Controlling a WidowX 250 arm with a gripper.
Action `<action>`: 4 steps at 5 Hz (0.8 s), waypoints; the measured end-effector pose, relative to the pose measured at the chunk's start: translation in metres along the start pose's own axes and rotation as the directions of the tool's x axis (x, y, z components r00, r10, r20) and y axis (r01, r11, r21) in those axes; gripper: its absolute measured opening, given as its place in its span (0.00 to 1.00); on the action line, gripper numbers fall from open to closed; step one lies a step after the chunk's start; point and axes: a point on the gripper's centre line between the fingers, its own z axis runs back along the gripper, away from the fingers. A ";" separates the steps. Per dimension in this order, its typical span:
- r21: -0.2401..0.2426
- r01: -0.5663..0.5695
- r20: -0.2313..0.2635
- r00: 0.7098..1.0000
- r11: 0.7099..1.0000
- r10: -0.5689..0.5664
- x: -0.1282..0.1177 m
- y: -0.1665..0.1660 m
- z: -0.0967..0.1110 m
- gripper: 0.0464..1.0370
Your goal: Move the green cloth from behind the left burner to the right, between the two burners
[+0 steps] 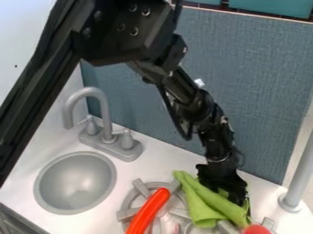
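At the near edge of a toy kitchen's white counter point(154, 157), a smooth, elongated orange-red object point(148, 213) lies slanted across a gray burner grate point(126, 214), while part of a rounded red item point(256, 230) shows farther right. Between them, a rumpled green cloth point(205, 201) drapes over the grate's right side, the black gripper point(235, 195) hanging down against it; how far the gripper is open, and whether it has hold of the fabric, cannot be told. A round gray sink point(44, 187) sits at left and a gray post point(299, 171) stands at right, with a two-handled faucet point(105, 114) behind the basin and a blue-gray panel point(260, 68) beyond
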 end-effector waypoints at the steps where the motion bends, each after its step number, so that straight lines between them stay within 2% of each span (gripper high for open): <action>1: 0.105 -0.019 0.056 0.998 0.994 0.013 0.023 0.011 0.032 0.96; 2: 0.199 -0.017 0.011 1.000 0.980 0.015 0.036 0.020 0.064 0.96; 3: 0.265 -0.024 -0.023 0.999 0.964 0.032 0.025 0.017 0.106 0.96; 4: 0.318 -0.012 -0.119 0.991 0.948 0.053 -0.020 0.004 0.124 0.96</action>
